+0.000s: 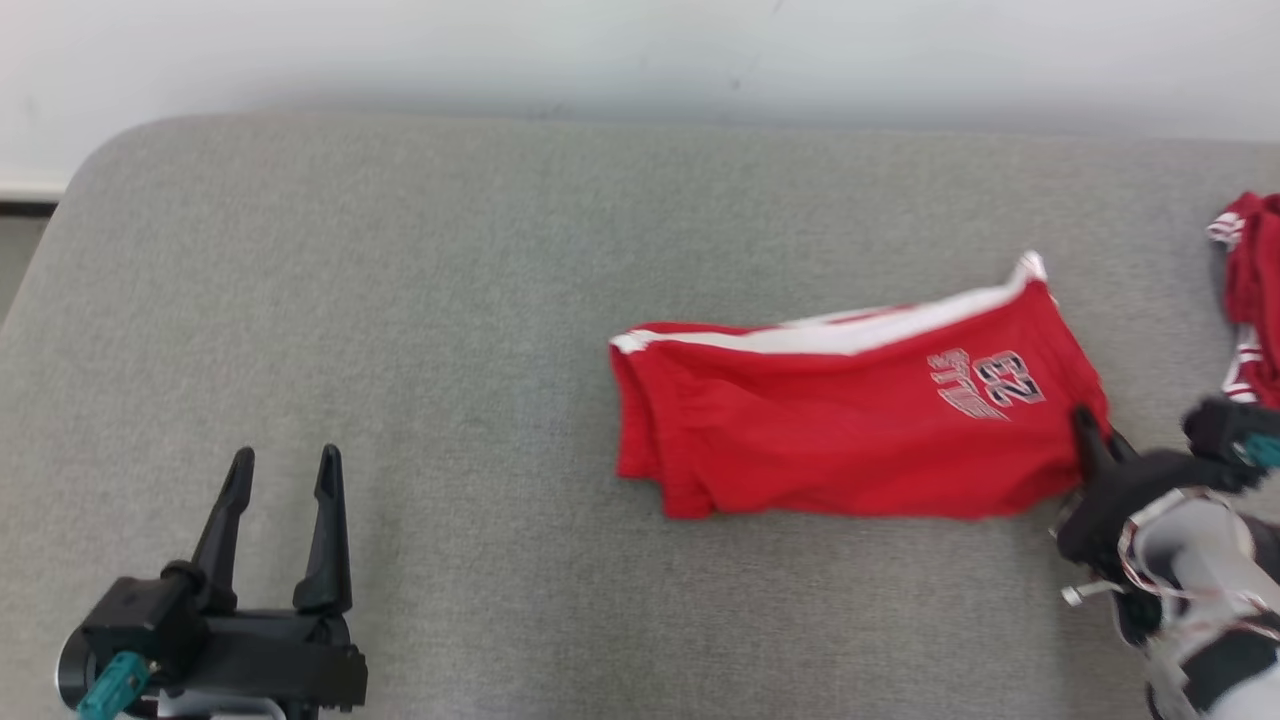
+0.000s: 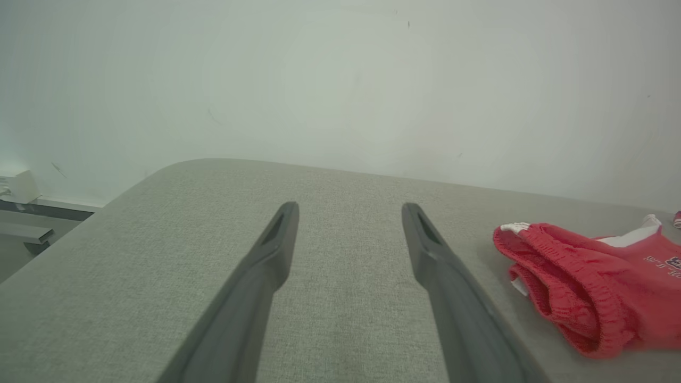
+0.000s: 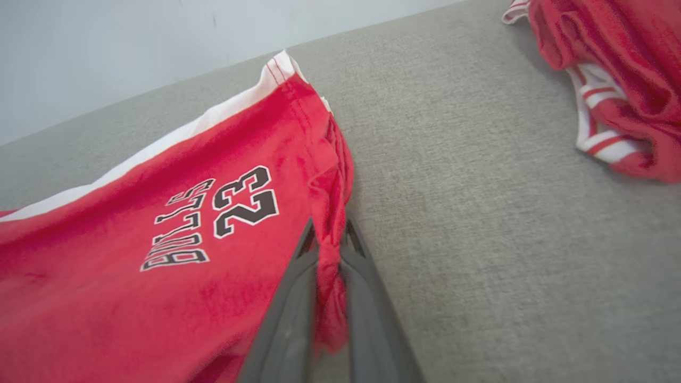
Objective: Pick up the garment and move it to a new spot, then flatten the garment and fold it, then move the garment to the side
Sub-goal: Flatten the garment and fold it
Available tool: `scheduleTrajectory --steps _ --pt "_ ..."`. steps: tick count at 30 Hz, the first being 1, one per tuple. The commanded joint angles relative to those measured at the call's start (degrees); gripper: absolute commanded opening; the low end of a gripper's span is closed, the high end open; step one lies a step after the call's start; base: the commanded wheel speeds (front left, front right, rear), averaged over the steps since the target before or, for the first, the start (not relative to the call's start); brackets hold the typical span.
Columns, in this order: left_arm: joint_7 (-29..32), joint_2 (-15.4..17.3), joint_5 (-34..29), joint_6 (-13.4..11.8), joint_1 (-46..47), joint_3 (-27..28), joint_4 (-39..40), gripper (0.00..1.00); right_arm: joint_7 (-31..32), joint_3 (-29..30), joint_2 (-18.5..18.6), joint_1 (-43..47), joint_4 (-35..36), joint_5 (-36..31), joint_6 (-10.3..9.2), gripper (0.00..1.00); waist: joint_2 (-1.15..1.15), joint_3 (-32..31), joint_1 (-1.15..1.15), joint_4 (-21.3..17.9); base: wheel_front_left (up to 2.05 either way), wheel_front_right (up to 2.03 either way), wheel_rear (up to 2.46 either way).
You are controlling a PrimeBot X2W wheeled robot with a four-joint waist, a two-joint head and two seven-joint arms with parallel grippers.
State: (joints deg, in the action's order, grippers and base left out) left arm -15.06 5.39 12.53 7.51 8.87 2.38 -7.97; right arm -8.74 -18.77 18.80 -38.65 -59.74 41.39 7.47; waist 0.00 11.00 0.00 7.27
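Observation:
Red basketball shorts (image 1: 850, 425) with a white side stripe and "BULLS 23" print lie folded on the grey cushion, right of centre. My right gripper (image 1: 1085, 425) is shut on the shorts' right hem; in the right wrist view the red cloth (image 3: 327, 255) is bunched between the two fingers (image 3: 290, 319). At the lower left my left gripper (image 1: 285, 465) stands open over bare cushion, well apart from the shorts. Its wrist view shows the elastic waistband end of the shorts (image 2: 580, 282) off to the right of the spread fingers (image 2: 266, 266).
A second red garment with white stripes (image 1: 1250, 300) lies crumpled at the cushion's far right edge (image 3: 617, 80). The grey cushion (image 1: 400, 300) has a rounded far-left corner and a pale wall behind it. Bare cushion stretches across the left half.

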Motion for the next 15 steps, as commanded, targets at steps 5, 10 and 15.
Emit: scheduleTrajectory --steps 5,10,15 --pt "-0.1 0.4 -1.0 -0.1 -2.7 -0.2 0.0 1.00 -1.0 1.0 4.4 6.2 1.7 4.1 0.02 0.00 0.00 -4.1 0.00 -3.2 0.00 0.00 0.00" --pt "-0.1 0.4 -1.2 -0.1 -3.8 -0.5 0.1 1.00 -1.8 2.0 6.1 8.3 1.9 5.6 0.02 0.00 0.00 -5.1 0.00 -3.6 0.00 0.00 0.00" --pt "-0.1 0.3 -1.2 -0.1 -4.3 -0.9 -0.2 1.00 -1.7 1.6 5.4 7.9 2.5 5.7 0.02 0.00 0.00 -5.6 0.00 -3.7 0.00 0.00 0.00"
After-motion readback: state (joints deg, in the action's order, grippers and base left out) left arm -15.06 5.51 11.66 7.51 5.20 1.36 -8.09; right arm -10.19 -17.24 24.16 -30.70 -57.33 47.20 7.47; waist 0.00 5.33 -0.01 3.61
